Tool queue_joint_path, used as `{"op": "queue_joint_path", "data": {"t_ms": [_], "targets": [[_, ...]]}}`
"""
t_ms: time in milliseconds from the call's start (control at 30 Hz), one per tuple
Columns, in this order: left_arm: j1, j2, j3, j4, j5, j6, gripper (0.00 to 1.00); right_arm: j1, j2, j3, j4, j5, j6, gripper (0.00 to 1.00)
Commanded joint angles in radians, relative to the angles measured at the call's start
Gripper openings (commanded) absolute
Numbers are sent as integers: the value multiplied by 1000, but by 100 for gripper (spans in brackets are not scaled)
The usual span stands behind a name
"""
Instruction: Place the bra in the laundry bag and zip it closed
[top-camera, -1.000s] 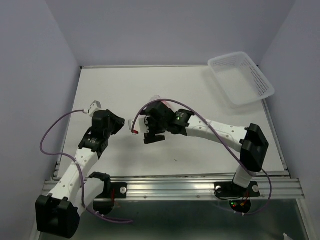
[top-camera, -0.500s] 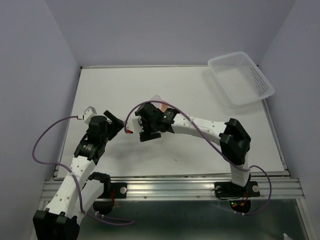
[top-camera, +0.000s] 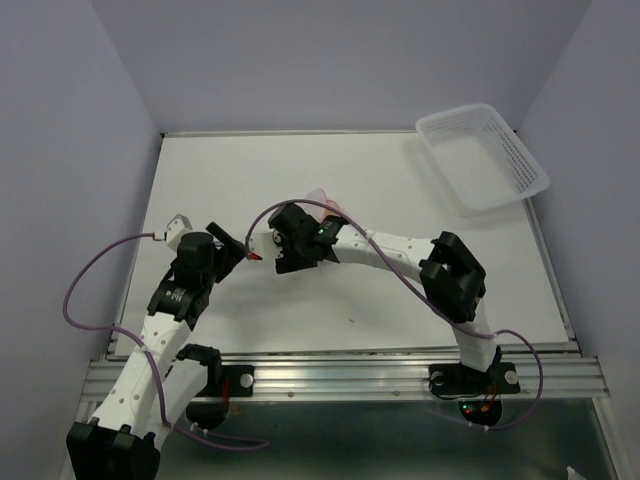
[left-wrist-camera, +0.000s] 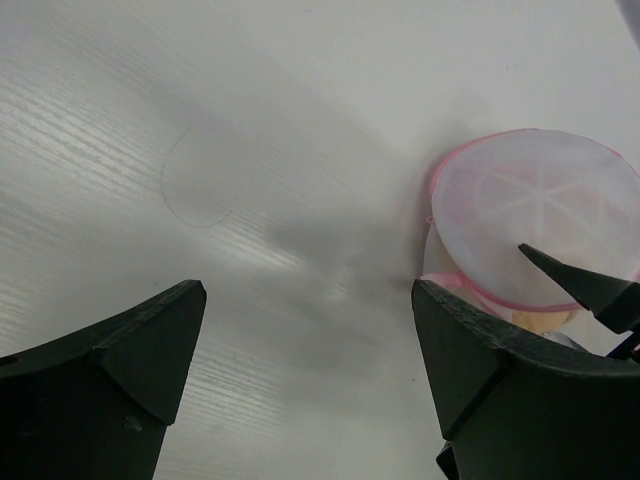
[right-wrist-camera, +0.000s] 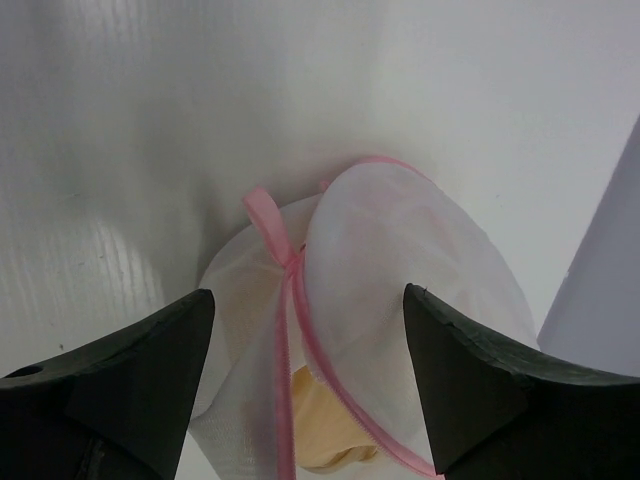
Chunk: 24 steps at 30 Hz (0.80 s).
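Note:
The laundry bag (right-wrist-camera: 400, 260) is a white mesh pouch with a pink zipper rim, lying on the white table. Its round lid stands partly open. The peach bra (right-wrist-camera: 335, 420) shows inside through the gap. My right gripper (right-wrist-camera: 308, 292) is open and hovers right over the bag, one finger on either side of it. In the top view the right gripper (top-camera: 285, 258) hides most of the bag (top-camera: 325, 200). My left gripper (left-wrist-camera: 308, 290) is open and empty, just left of the bag (left-wrist-camera: 530, 215). It also shows in the top view (top-camera: 232, 250).
A white slotted plastic basket (top-camera: 485, 155) stands at the far right corner of the table. Purple cables loop from both arms. Grey walls close in the table on the left, far and right sides.
My right gripper has moved down lower over the bag, its elbow folding in. My left arm has drawn back a little toward the near left.

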Motion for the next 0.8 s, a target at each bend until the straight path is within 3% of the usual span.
{"op": "queue_joint_path", "data": {"t_ms": [0, 300, 767], "targets": [[0, -8, 35, 20, -8, 16, 97, -14, 18, 28, 98, 77, 18, 81], [0, -36, 35, 9, -33, 7, 99, -23, -73, -36, 233, 13, 42, 86], [0, -57, 32, 5, -51, -5, 99, -63, -73, -33, 147, 13, -39, 81]]}}
